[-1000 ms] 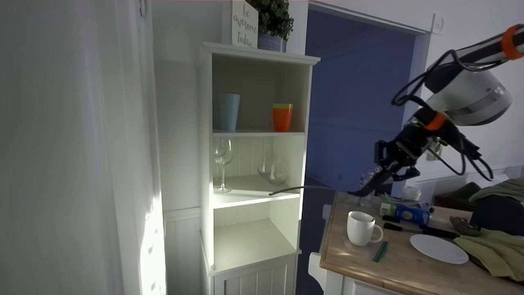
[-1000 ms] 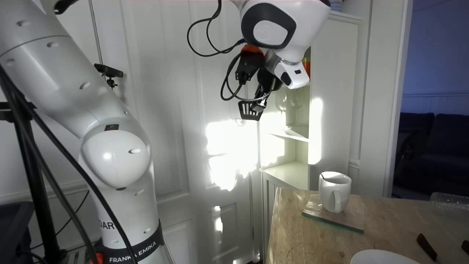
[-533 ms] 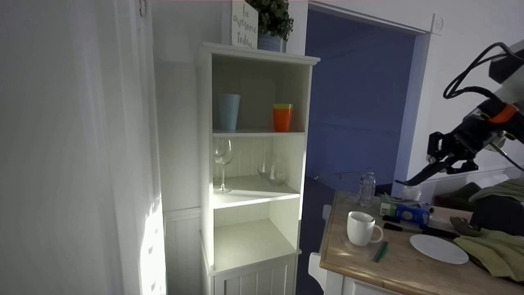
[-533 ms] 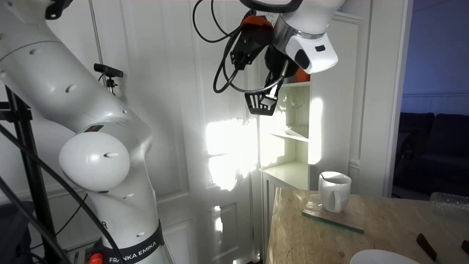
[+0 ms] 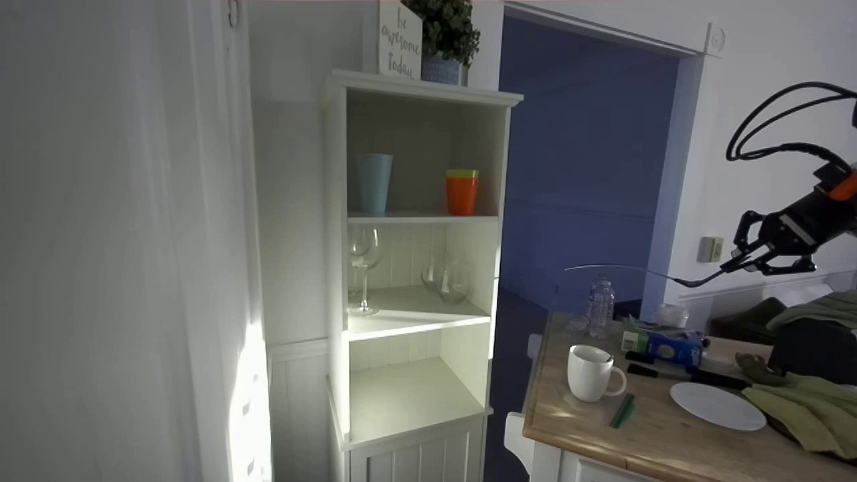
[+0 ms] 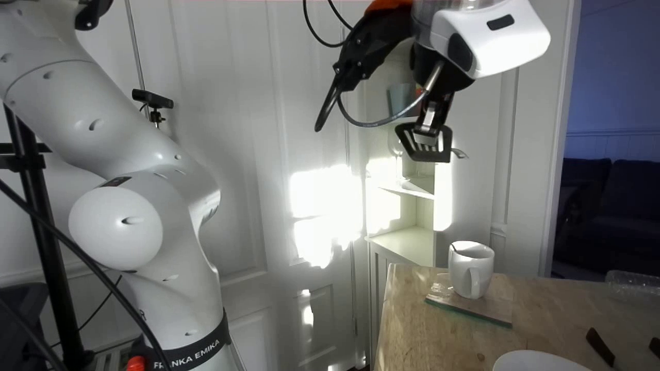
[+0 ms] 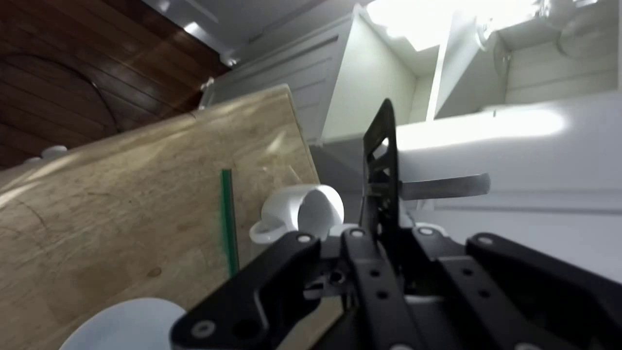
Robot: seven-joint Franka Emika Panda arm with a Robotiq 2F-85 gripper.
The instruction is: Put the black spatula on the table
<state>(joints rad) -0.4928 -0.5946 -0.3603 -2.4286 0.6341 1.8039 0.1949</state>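
wrist view: my gripper is pinching the black spatula, both jaws pressing in on its slotted head, and i am holding it in the air, clear of the table. the long thin handle is reaching outward from the jaws; in an exterior view it is running nearly level, arching a little. the relation i am weighing is this: the handle is pointing to the right of the wrist view, while the table is spreading to the left there and is lying well below my grip in both exterior views. a white mug is standing near the table's edge, showing between the spatula and the bare wood. i am judging that the grasp is done and the laying-down is not yet happening; likely i am needing to swing that long axis inward over the wood, then lower with the flat face level. the handle, leading ahead of me, is probably risking a knock against the mug or the clear bottle.
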